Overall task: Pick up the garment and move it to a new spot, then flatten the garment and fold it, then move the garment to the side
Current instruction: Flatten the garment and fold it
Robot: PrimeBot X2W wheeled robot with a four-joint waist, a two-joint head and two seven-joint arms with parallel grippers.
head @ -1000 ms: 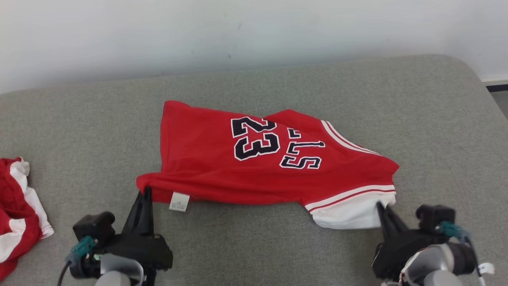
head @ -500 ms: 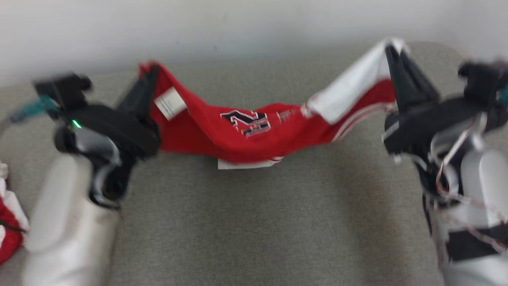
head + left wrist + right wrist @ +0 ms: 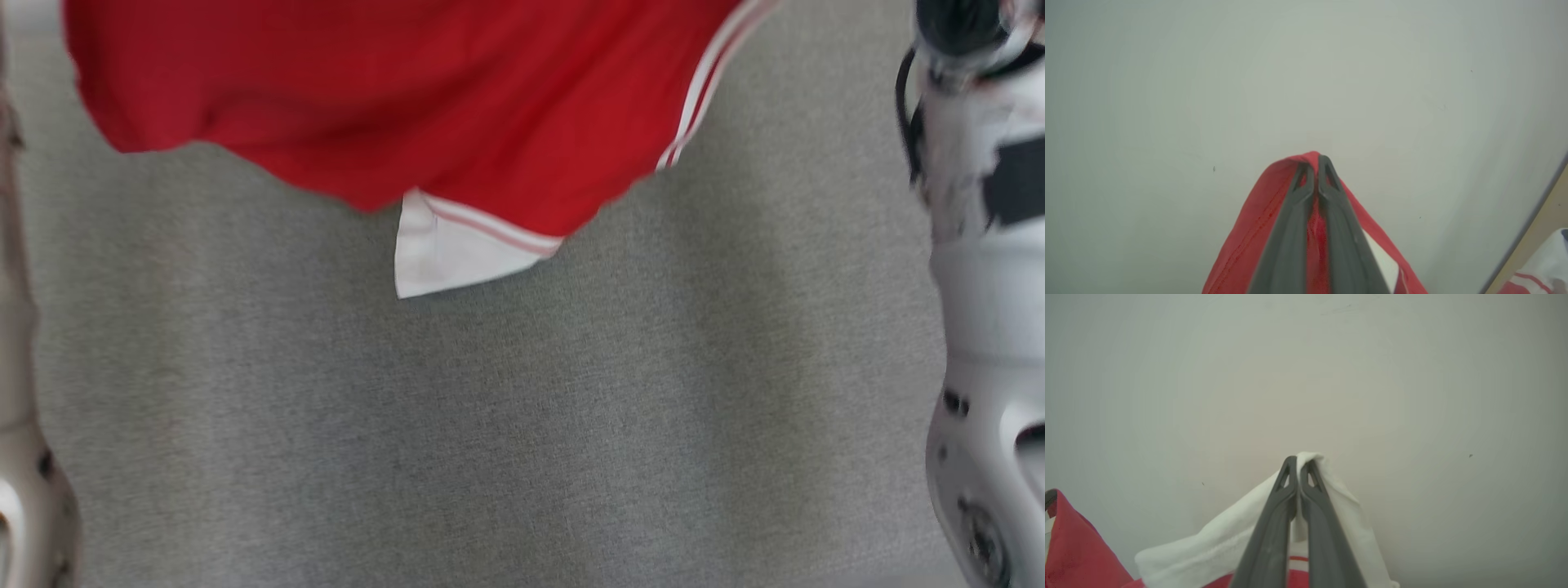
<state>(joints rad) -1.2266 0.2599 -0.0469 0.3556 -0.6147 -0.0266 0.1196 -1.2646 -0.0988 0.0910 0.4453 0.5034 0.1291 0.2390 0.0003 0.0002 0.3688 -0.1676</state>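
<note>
The first step is judged to be in hand: the garment (image 3: pixel 392 90), a red jersey with white striped trim, is held up in the air by both arms and is not yet laid at a new spot.

In the left wrist view the left end effector (image 3: pixel 1315 163) is seen pressed together on a red hemmed edge, with a pale wall (image 3: pixel 1208 81) behind it. In the right wrist view the right end effector (image 3: pixel 1298 461) is likewise closed, and a fold of the white trim is pinched between its tips.

In the head view, which is blurred, the cloth hangs in a sag across the top of the picture above the grey cloth-covered desk (image 3: pixel 490 449). A white trimmed corner (image 3: pixel 449 261) droops lowest; whether it touches the desk cannot be told. The pale right forearm (image 3: pixel 980 327) is seen at the right edge and the left forearm (image 3: pixel 16 457) at the left edge.

For the next move, both pinches are to be kept firm while the garment is carried over and lowered. The two held ends are best drawn apart first, so that the sag is taken out and the cloth is laid down spread rather than bunched. The drooping corner should be watched, since it may fold under on landing.
</note>
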